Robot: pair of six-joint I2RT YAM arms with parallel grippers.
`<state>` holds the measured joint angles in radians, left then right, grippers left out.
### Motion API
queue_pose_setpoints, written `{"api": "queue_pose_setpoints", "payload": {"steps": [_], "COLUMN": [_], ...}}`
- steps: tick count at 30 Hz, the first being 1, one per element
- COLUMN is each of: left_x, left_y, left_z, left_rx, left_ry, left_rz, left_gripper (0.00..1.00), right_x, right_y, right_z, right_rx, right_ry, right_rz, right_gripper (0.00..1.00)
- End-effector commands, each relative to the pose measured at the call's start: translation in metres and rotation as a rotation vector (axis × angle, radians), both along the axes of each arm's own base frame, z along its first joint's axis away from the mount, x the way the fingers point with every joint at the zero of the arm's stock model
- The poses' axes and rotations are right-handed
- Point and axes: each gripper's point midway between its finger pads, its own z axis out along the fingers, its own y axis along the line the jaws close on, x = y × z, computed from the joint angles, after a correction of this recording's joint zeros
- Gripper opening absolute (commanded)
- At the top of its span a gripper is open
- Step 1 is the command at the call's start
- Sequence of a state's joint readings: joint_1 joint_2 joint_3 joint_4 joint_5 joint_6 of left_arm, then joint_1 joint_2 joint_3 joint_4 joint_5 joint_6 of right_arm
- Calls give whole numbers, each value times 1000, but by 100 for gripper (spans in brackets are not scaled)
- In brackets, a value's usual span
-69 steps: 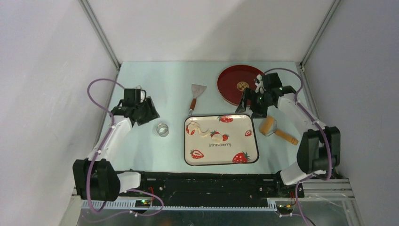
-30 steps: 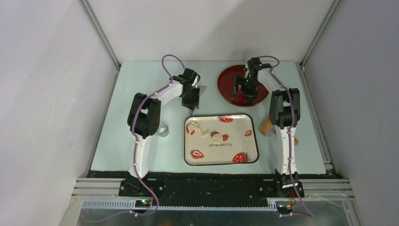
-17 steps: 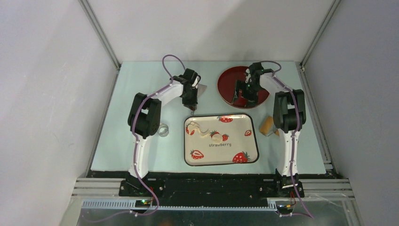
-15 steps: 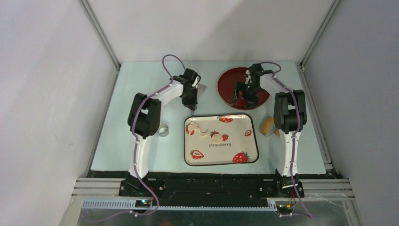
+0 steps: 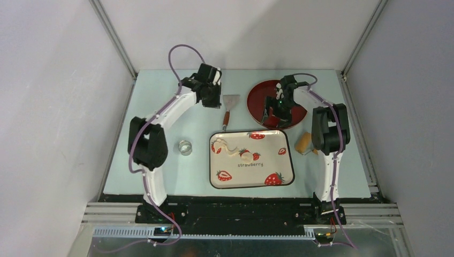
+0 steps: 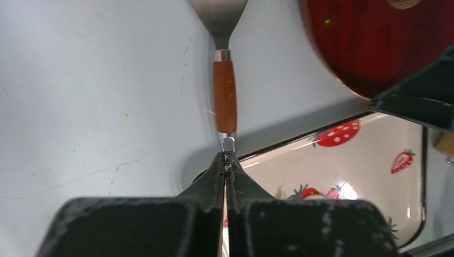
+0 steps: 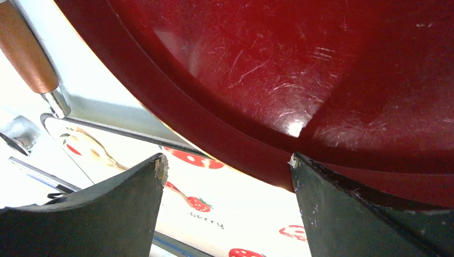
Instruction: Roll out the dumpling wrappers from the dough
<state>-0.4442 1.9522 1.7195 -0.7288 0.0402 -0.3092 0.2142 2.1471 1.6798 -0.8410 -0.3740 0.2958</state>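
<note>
A strawberry-printed tray point(image 5: 270, 158) sits near the middle of the worktop point(image 5: 187, 171). The dough point(image 5: 246, 154) lies on it as a small pale lump close to the tray's centre, and a thin pale strip curls from it toward the tray's far-left corner. Just beyond the tray's far edge lies a wooden-handled scraper point(image 5: 228, 110), its handle end toward the tray. The left gripper point(image 6: 227, 158) is closed with its fingertips pressed together. In the wrist view they line up with the metal loop at the handle's end, but whether they touch it cannot be told. Beyond the tray's far-right corner is a red plate point(image 5: 257, 96). The right gripper point(image 7: 225, 163) hangs over the plate's tray-side rim with jaws spread wide, holding nothing. A shiny metal ring point(image 5: 185, 147) stands left of the tray, and a wooden roller point(image 5: 304, 143) lies to its right.
</note>
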Motion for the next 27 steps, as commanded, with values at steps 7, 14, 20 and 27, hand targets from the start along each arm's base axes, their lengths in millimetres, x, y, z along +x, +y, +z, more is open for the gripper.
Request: {"api": "queue_pose_setpoints", "payload": {"steps": [7, 14, 20, 27], "left_x": [-37, -23, -1, 13], "left_y": [4, -15, -26, -32], "left_z": [23, -15, -57, -82], "left_rx": [-19, 60, 131, 191], "left_ry": [-27, 14, 54, 76], "left_rz": [-40, -48, -11, -22], "left_gripper": [28, 73, 72, 66], "right_x": [2, -4, -7, -8], "right_y": [5, -1, -13, -18], "right_z": [55, 53, 53, 52], "right_rx": [43, 47, 57, 69], "right_ry": [-93, -90, -88, -86], "right_rz": [-5, -11, -26, -30], "right_gripper": [90, 90, 90, 90]}}
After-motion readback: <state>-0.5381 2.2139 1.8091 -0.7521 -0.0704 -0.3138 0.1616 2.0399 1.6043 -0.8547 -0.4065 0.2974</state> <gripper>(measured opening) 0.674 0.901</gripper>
